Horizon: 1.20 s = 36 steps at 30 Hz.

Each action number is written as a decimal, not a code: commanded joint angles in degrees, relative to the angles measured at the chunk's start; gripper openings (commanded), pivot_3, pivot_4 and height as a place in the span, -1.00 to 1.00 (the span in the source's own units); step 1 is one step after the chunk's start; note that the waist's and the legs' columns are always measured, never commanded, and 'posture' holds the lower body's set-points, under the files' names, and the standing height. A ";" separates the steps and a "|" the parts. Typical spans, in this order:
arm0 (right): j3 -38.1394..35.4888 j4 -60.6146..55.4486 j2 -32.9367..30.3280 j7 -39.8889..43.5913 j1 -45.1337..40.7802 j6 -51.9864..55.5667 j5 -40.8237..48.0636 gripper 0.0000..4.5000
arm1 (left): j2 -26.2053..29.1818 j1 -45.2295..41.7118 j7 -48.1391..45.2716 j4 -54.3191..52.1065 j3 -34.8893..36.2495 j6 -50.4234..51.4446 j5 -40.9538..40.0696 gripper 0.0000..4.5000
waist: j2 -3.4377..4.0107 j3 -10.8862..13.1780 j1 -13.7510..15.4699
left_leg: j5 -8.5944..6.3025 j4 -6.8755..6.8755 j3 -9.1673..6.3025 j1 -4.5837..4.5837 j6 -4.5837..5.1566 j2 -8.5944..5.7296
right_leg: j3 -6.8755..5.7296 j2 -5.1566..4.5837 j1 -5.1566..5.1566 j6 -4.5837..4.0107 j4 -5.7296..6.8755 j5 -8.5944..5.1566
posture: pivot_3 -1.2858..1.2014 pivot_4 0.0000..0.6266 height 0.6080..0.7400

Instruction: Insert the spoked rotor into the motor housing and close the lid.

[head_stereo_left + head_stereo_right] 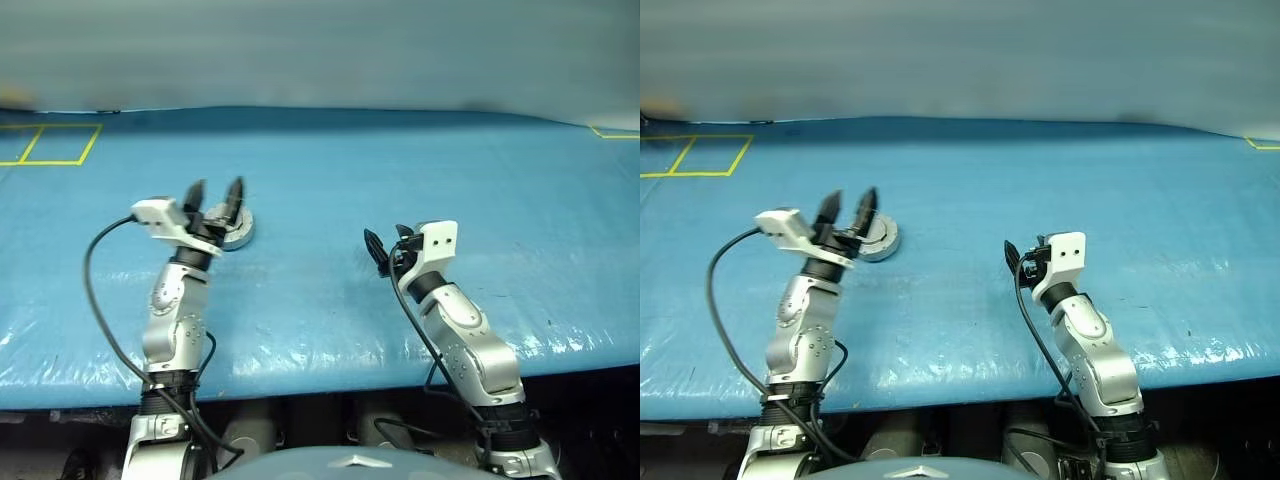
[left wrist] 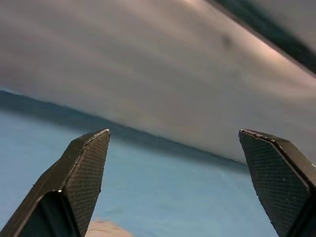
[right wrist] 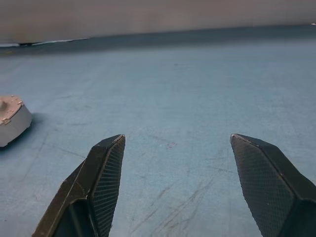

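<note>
The motor housing (image 1: 239, 233) lies on the blue table as a round silver-grey disc, also low at the side in the right wrist view (image 3: 12, 122). Its top is plain pale grey, which reads as the lid seated on it; no windings show. The spoked rotor is hidden from view. My left gripper (image 1: 216, 190) hangs open just above the housing's near-left edge, tilted upward, with nothing between its fingers (image 2: 86, 168). My right gripper (image 1: 388, 246) stands open and empty over bare table, well to the right of the housing, its fingers (image 3: 106, 173) pointing level across the surface.
The blue table cover (image 1: 330, 180) stretches wide, with yellow taped squares at the far left (image 1: 50, 145) and a yellow corner mark at the far right (image 1: 612, 131). The table's front edge (image 1: 330, 375) runs beneath both arms.
</note>
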 commanded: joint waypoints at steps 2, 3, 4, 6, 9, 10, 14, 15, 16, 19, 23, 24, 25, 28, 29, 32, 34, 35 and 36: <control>-4.90 -0.07 -3.53 4.16 -0.53 -0.74 -0.01 0.59 | 6.91 0.63 -10.62 -0.19 -9.43 0.59 7.83 0.98 | 0.04 0.02 -0.41 | -0.02 -0.02 0.04 0.03 0.03 0.05 | 0.09 0.05 -0.03 0.10 0.01 -0.07 | 0.03 -0.52 1.00; -5.41 0.53 -3.92 4.20 -0.78 -0.75 -0.61 0.59 | 7.76 0.62 -11.56 0.43 -10.31 0.57 8.83 0.98 | 0.04 0.02 -0.51 | -0.10 -0.02 0.05 0.02 0.16 0.08 | 0.12 0.07 -0.06 0.10 0.01 -0.07 | 0.03 -0.52 1.00; -5.77 1.12 -4.40 4.45 -1.00 -0.71 -1.17 0.59 | 8.53 0.57 -12.21 1.09 -11.00 0.76 9.85 0.98 | 0.04 0.02 -0.61 | -0.12 -0.02 0.05 0.03 0.20 0.11 | 0.13 0.09 -0.07 0.10 0.02 -0.06 | 0.03 -0.52 1.00; -6.20 2.46 -5.94 5.86 -1.22 -0.53 -2.14 0.59 | 9.93 0.50 -13.26 3.01 -12.66 0.19 12.84 0.98 | 0.05 0.02 -0.75 | -0.12 -0.02 0.05 0.03 0.20 0.16 | 0.16 0.12 -0.13 0.08 0.07 -0.07 | 0.03 -0.52 1.00; -6.21 3.08 -6.69 7.29 -1.51 -0.51 -3.03 0.59 | 9.22 0.79 -12.58 4.08 -12.15 -0.91 13.64 0.98 | 0.06 0.04 -0.77 | -0.12 -0.03 0.05 0.00 0.20 0.22 | 0.17 0.17 -0.17 0.04 0.08 -0.07 | 0.03 -0.52 1.00; -6.16 3.18 -6.67 7.46 -1.64 -0.56 -3.27 0.59 | 8.85 0.88 -12.32 4.15 -11.78 -0.99 13.65 0.98 | 0.06 0.04 -0.77 | -0.12 -0.03 0.05 -0.02 0.21 0.23 | 0.17 0.16 -0.20 0.03 0.08 -0.05 | 0.03 -0.52 1.00; -5.29 3.73 -5.70 7.42 -2.14 -0.81 -5.16 0.59 | 8.10 1.18 -12.23 4.11 -11.28 -1.22 14.01 0.98 | 0.06 0.04 -0.57 | -0.14 -0.03 0.06 -0.05 0.24 0.22 | 0.19 0.12 -0.21 -0.16 0.05 0.07 | 0.03 -0.52 1.00; -5.26 3.75 -5.49 7.60 -2.15 -0.82 -5.38 0.59 | 8.01 1.25 -12.22 4.10 -11.25 -1.27 14.09 0.98 | 0.06 0.03 -0.52 | -0.14 -0.03 0.06 -0.05 0.24 0.22 | 0.19 0.12 -0.21 -0.16 0.06 0.07 | 0.03 -0.52 1.00; -5.16 3.68 -5.26 7.87 -2.12 -0.84 -5.51 0.59 | 7.97 1.43 -12.11 3.97 -11.12 -1.36 14.16 0.98 | 0.06 0.04 -0.48 | -0.14 -0.03 0.05 -0.05 0.24 0.22 | 0.18 0.12 -0.21 -0.16 0.05 0.07 | 0.03 -0.52 1.00; -5.17 3.54 -4.57 8.50 -2.22 -0.67 -5.96 0.59 | 8.07 1.96 -12.05 3.32 -10.69 -1.19 14.09 0.98 | 0.06 0.04 -0.33 | -0.14 -0.03 0.05 -0.05 0.24 0.22 | 0.18 0.12 -0.21 -0.17 0.05 0.07 | 0.03 -0.52 1.00; -4.73 3.71 -4.98 9.43 -2.62 -0.57 -7.43 0.59 | 8.05 2.41 -11.78 2.70 -10.40 -0.53 14.02 0.98 | 0.06 0.04 -0.34 | -0.14 -0.03 0.05 -0.05 0.24 0.22 | 0.18 0.10 -0.21 -0.17 0.05 0.07 | 0.03 -0.52 1.00; -5.03 3.82 -4.89 9.48 -2.87 -0.62 -7.51 0.59 | 8.02 2.44 -11.69 2.52 -10.38 -0.38 14.01 0.98 | 0.06 0.04 -0.34 | -0.14 -0.02 0.05 -0.05 0.24 0.22 | 0.18 0.11 -0.21 -0.17 0.06 0.07 | 0.03 -0.52 1.00; -5.35 3.91 -4.80 9.58 -3.07 -0.66 -7.48 0.59 | 7.88 2.47 -11.62 2.26 -10.31 -0.13 13.78 0.98 | 0.06 0.04 -0.33 | -0.14 -0.03 0.05 -0.05 0.24 0.22 | 0.18 0.11 -0.21 -0.17 0.06 0.08 | 0.03 -0.52 1.00; -5.81 4.70 -4.61 9.96 -3.54 -0.93 -7.54 0.59 | 7.66 2.57 -11.45 1.74 -10.21 0.35 13.68 0.98 | 0.06 0.04 -0.35 | -0.14 -0.02 0.05 -0.05 0.24 0.22 | 0.18 0.11 -0.21 -0.21 0.06 0.11 | 0.03 -0.52 1.00; -5.71 4.97 -4.52 10.02 -3.70 -0.91 -7.68 0.59 | 7.71 2.60 -11.42 1.55 -10.16 0.54 13.80 0.98 | 0.06 0.04 -0.35 | -0.14 -0.02 0.06 -0.04 0.24 0.22 | 0.18 0.11 -0.20 -0.21 0.06 0.11 | 0.03 -0.52 1.00; -5.19 5.63 -4.08 10.27 -4.19 -0.89 -8.24 0.59 | 7.41 2.85 -10.66 1.11 -9.61 0.72 13.99 0.98 | 0.06 0.04 -0.35 | -0.14 -0.03 0.05 -0.04 0.24 0.22 | 0.17 0.11 -0.21 -0.22 0.06 0.10 | 0.03 -0.52 1.00; -4.92 5.79 -3.92 10.42 -4.33 -0.92 -8.62 0.59 | 7.24 3.05 -10.30 0.85 -9.43 0.78 14.04 0.98 | 0.06 0.03 -0.35 | -0.14 -0.03 0.06 -0.04 0.24 0.22 | 0.18 0.12 -0.21 -0.22 0.06 0.11 | 0.03 -0.52 1.00; -4.87 5.82 -3.85 10.48 -4.37 -0.94 -8.74 0.59 | 7.21 3.11 -10.20 0.74 -9.42 0.84 14.07 0.98 | 0.06 0.04 -0.36 | -0.14 -0.03 0.06 -0.04 0.24 0.22 | 0.18 0.12 -0.20 -0.21 0.06 0.11 | 0.03 -0.52 1.00; -4.84 5.76 -3.80 10.54 -4.46 -0.92 -8.82 0.59 | 7.15 3.17 -10.16 0.58 -9.46 0.90 14.07 0.98 | 0.06 0.04 -0.36 | -0.14 -0.03 0.06 -0.04 0.24 0.22 | 0.18 0.12 -0.20 -0.22 0.06 0.11 | 0.03 -0.52 1.00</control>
